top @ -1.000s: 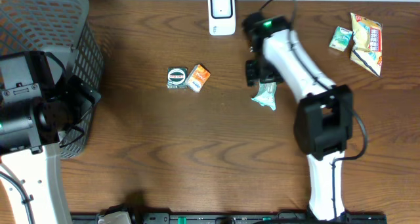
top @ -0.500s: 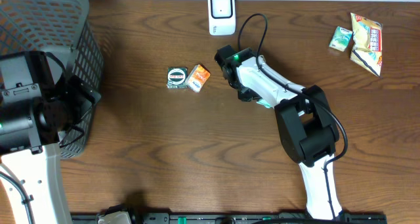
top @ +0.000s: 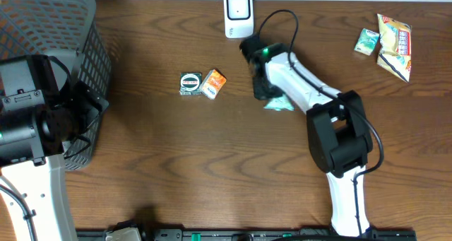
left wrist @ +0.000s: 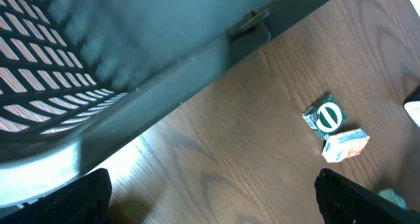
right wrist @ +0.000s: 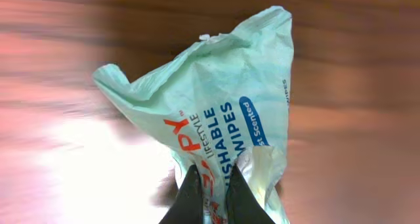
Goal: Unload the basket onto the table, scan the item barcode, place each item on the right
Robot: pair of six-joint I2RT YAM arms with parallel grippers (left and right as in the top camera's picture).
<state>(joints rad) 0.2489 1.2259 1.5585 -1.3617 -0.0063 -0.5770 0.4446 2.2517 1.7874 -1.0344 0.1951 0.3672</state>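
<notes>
The item is a mint-green packet of flushable wipes (right wrist: 223,112). My right gripper (right wrist: 211,194) is shut on it, and its two black fingers pinch a fold of the wrapper at the near end. From overhead the packet (top: 279,104) pokes out below the right gripper (top: 263,91), in the table's middle. No barcode shows on the packet. The white scanner (top: 239,15) stands at the back edge, a short way beyond that gripper. My left gripper (left wrist: 211,207) is open above bare wood beside the basket, with nothing between its fingers.
A grey mesh basket (top: 42,29) fills the back left corner. A square green box with a round white label (top: 191,83) and an orange box (top: 212,83) lie left of the right gripper. Two snack packets (top: 366,42) (top: 394,46) lie at the back right.
My right gripper has shut on the wipes packet. The right arm swung left and then back toward the scanner, and the packet has shifted slightly left. The left arm has not moved.
</notes>
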